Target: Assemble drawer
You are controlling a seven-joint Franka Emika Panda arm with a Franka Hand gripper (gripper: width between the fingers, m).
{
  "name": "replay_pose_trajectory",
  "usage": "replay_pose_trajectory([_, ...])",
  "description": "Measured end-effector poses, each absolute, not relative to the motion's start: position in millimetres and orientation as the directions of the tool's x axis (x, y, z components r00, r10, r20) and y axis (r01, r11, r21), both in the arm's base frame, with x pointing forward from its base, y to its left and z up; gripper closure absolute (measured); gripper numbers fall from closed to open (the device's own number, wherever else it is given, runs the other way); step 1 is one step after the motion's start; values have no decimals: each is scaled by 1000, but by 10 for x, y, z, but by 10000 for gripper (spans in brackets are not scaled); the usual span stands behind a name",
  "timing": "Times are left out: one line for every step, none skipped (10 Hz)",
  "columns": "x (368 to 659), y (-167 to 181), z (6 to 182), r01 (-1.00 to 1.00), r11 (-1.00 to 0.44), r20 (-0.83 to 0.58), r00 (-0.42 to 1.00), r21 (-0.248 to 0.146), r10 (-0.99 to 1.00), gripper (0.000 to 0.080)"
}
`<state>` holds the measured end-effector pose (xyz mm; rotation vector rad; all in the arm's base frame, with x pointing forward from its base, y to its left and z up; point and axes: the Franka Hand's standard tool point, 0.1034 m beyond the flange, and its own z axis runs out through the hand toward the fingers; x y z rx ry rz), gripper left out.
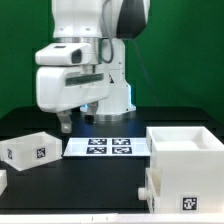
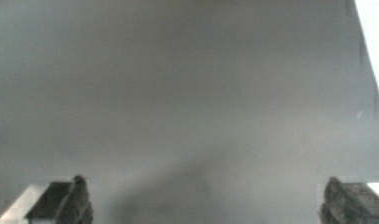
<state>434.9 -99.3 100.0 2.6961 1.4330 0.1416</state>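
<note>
The large white cube-shaped drawer housing stands at the exterior view's right front, with a tag on its near face and an open top. A smaller white drawer box with a tag sits at the exterior view's left. My gripper hangs above the table between that box and the marker board, apart from both. In the wrist view my gripper is open and empty, with its dark fingertips wide apart over bare grey table.
The marker board lies flat in the middle of the black table. The arm's white base stands behind it. A green backdrop closes the back. A white part edge shows at the exterior view's far left.
</note>
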Motion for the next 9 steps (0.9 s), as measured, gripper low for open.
replay_pose_trajectory([4404,-1073,1054,828,-548,33,548,113,835,150])
replay_pose_trajectory([4432,-1056,1040,830,-546,36,546,116,837,150])
replay_pose_trajectory([4406,-1050,1024,830,-546,34,546,111,837,150])
replay_pose_trajectory([4404,-1054,1023,830,-547,34,547,111,837,150])
replay_pose_trajectory([4340,-1084,987,816,-566,38,566,115,823,150])
replay_pose_trajectory([4114,-1142,873,788,-607,34,607,100,794,150])
replay_pose_trajectory([4034,-1221,825,765,-639,24,640,82,768,150])
replay_pose_trajectory([3968,-1292,741,743,-665,22,665,76,746,150])
replay_pose_trajectory([3789,-1325,599,729,-684,7,684,44,730,150])
